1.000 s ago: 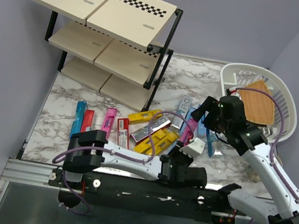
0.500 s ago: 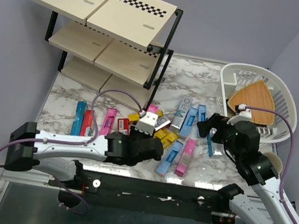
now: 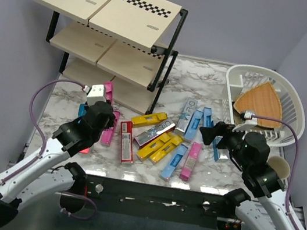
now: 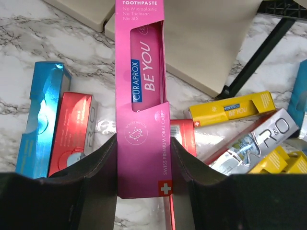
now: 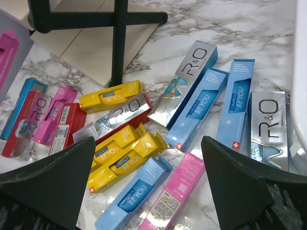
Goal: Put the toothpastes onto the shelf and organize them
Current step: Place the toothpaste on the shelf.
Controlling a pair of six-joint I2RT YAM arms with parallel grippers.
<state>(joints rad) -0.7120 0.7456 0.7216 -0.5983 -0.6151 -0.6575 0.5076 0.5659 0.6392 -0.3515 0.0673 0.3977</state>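
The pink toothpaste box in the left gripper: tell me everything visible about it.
The long, narrow pink cardboard toothpaste box reads CURAPROX BE YOU, with a round emblem and a white cross near its near end. The left gripper is shut on that end, black fingers pressing both long sides. Its far end points at the beige lowest board of the shelf; contact there cannot be told. It partly covers a red box lying below.

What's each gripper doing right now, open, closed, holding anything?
Left gripper: closed on a pink toothpaste box.
Right gripper: open, holding nothing.
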